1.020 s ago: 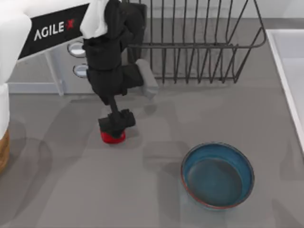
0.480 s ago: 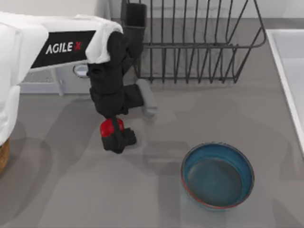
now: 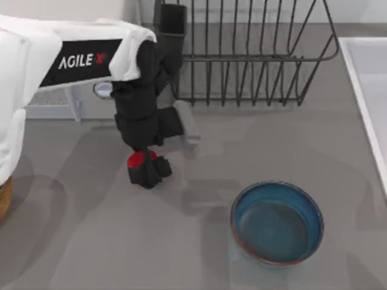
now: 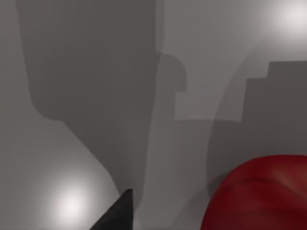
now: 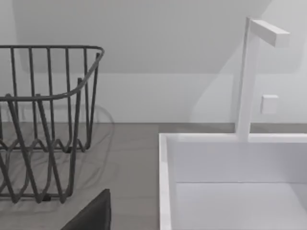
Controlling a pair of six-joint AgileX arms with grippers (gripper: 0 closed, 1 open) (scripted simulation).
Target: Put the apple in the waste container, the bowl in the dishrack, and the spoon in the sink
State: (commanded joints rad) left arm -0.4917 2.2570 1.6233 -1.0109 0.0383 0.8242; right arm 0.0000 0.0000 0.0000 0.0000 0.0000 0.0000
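Grey table (image 3: 91,241): 1 bowl (image 3: 277,223), 1 apple (image 3: 135,159) at left gripper's (image 3: 147,171) open jaws.

apple (image 3: 136,158) mostly hidden under left gripper (image 3: 145,170), only a red sliver shows beside the black fingers; in left wrist view apple (image 4: 259,196) cut by the frame edge. Dishrack (image 3: 254,54) far side cut off at top edge. Sink (image 3: 369,78) cut by right edge, just right of dishrack. Brown object (image 3: 5,196) at left edge, too little to identify.
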